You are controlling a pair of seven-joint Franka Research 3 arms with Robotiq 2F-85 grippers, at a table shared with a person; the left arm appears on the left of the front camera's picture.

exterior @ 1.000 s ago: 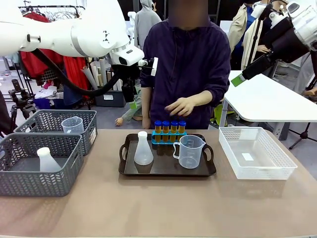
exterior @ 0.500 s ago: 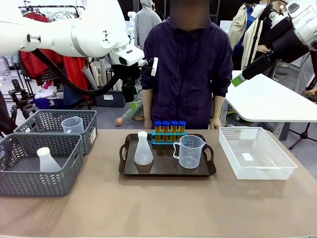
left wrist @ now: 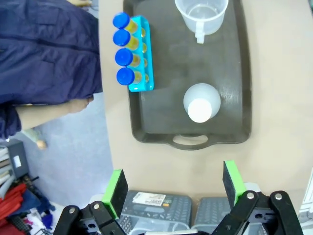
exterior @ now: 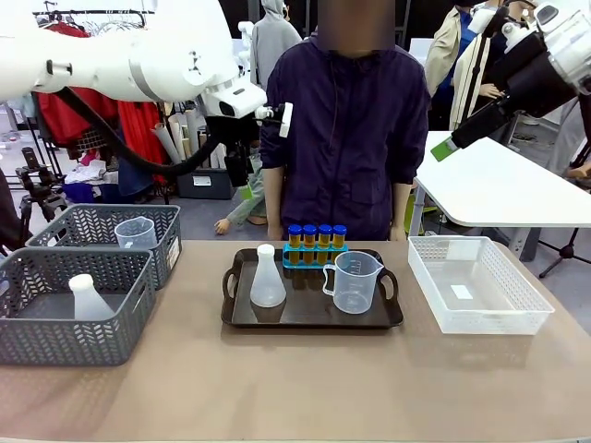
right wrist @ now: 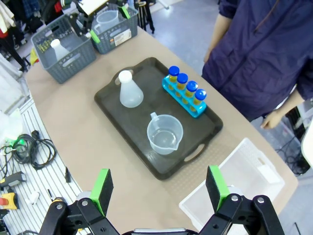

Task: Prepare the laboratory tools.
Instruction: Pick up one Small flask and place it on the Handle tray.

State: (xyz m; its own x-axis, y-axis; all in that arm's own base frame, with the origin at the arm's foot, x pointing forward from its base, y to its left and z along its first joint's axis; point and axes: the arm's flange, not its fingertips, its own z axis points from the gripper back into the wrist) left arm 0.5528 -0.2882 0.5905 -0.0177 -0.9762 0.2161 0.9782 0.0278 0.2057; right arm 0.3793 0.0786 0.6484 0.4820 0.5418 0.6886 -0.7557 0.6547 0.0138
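A: Noting the change. A second ago the person's hand was hovering just above the rack of test tubes (exterior: 315,237); now both arms hang at the person's sides, clear of the tray (exterior: 312,317).

B: And the robot?

A: The left gripper (left wrist: 173,186) has shifted slightly, hardly at all. It hangs high over the far left part of the surface (exterior: 277,397), fingers wide apart, nothing between them. In its wrist view the tray lies directly ahead of the green pads.

B: Right side?

A: The right gripper (right wrist: 159,188) is raised above the right edge of the surface, fingers also spread and empty.

B: Where do the tools sit?

A: All on the tray at the middle of the surface. Four blue-capped tubes with amber fill stand in a blue rack at the tray's far edge. The conical flask (exterior: 267,278) stands upright on the left half, the measuring jug (exterior: 354,281) on the right half, handle pointing left towards the flask; the two stand apart.

B: The baskets?

A: Two grey baskets (exterior: 78,305) at the left edge hold another flask and another jug. The white basket (exterior: 476,284) at the right edge has a small label on its floor.

B: Meaning?

A: My reading: the person has finished setting out and stepped back, so the tray is free for the robot to start picking. No tool is gripped yet.
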